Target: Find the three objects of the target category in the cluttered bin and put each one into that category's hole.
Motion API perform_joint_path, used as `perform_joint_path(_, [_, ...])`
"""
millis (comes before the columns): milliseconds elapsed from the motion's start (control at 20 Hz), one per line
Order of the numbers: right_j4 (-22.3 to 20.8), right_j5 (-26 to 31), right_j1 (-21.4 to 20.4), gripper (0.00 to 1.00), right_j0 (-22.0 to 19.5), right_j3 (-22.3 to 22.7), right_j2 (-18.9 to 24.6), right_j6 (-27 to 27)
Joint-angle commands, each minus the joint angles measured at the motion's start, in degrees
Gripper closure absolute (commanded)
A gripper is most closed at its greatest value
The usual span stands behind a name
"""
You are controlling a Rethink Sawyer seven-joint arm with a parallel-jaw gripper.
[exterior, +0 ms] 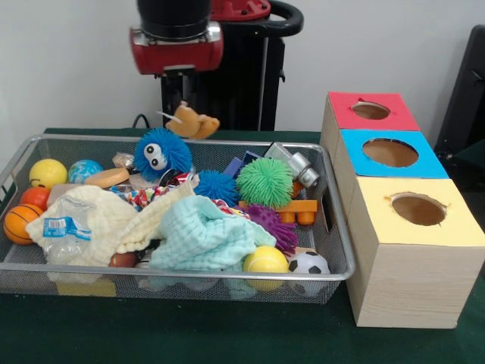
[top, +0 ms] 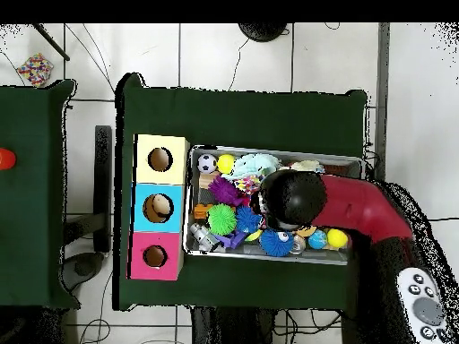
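Note:
The silver wire-mesh bin [exterior: 189, 277] is full of toys and cloths; it also shows in the overhead view [top: 332, 156]. My gripper [exterior: 186, 106] hangs under the red and black wrist, above the middle of the bin. It is shut on a small tan-orange plush animal [exterior: 194, 121] that dangles clear of the clutter. No other plush animal shows; cloths and balls cover much of the bin. The red-topped box with its small round hole [exterior: 370, 111] stands at the far end of the box row, right of the bin, and shows in the overhead view [top: 155, 256]. There my arm hides the gripper.
A blue fuzzy ball with eyes [exterior: 161, 153], a green spiky ball [exterior: 264, 182], a cream cloth [exterior: 106, 216], a mint cloth [exterior: 204, 235] and smooth toy balls fill the bin. The blue-topped box [exterior: 390, 153] and the yellow-topped box [exterior: 418, 209] stand nearer than the red one.

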Motion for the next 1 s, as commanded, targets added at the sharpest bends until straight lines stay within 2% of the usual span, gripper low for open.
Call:
perform_joint_path(50, [4.63,-6.84,-1.63,1.0,3.68,10.52,-3.98,18.96])
perform_joint_path(300, [7.33,-9.49,-3.45,1.0,5.79,14.21,-5.13,19.61])
perform_joint_path(550, [9.37,-8.11,-4.64,1.0,9.35,15.28,-7.35,21.96])
perform_joint_path(1000, [16.99,-9.44,-6.6,1.0,15.01,20.22,-8.84,26.35])
